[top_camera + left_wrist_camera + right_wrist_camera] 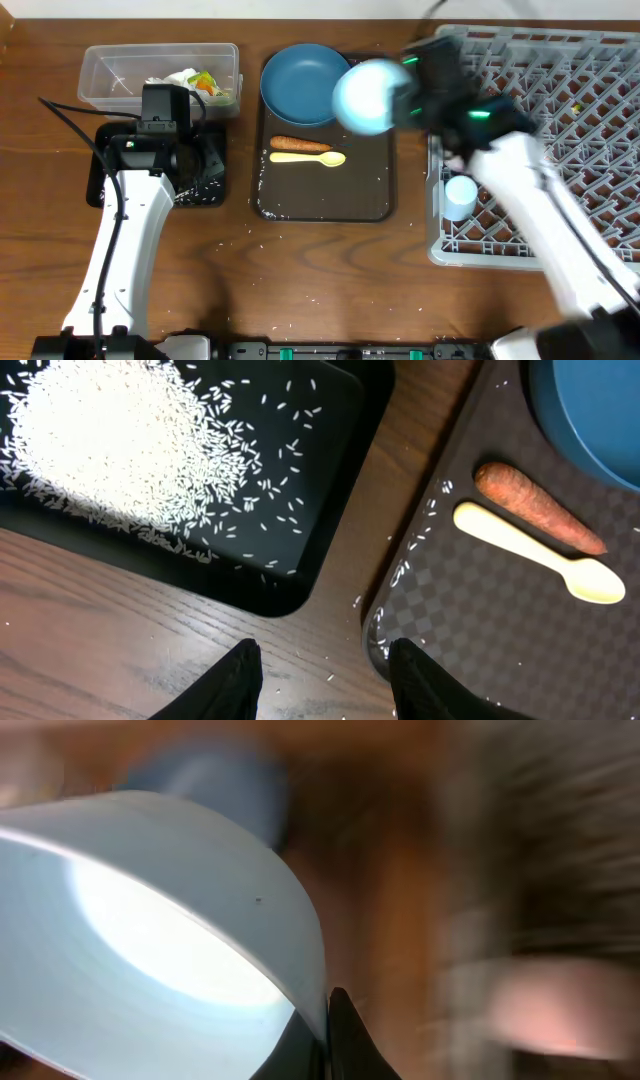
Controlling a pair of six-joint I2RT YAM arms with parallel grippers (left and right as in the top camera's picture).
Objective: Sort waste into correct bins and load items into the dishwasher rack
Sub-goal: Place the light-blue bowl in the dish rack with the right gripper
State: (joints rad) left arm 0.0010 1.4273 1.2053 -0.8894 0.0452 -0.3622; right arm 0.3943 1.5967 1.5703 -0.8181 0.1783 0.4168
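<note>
My right gripper [405, 90] is shut on the rim of the light blue bowl [368, 95], holding it in the air between the brown serving tray and the grey dishwasher rack [560, 100]. In the right wrist view the bowl [150, 940] fills the left side, with its wall pinched in the gripper [325, 1010]. My left gripper [325, 660] is open and empty over bare table. It sits between the black tray [320, 460] holding white rice [120, 450] and the serving tray. The carrot [540, 510], yellow spoon [540, 555] and dark blue plate [300, 85] lie on that tray.
The clear tub [110, 70] at the back left holds tissue and a wrapper [195, 82]. A small light blue cup [460, 197] stands in the rack's near left corner. Something pink and blurred [550, 1005] shows in the right wrist view. Loose rice grains dot the brown serving tray [370, 190] and the table.
</note>
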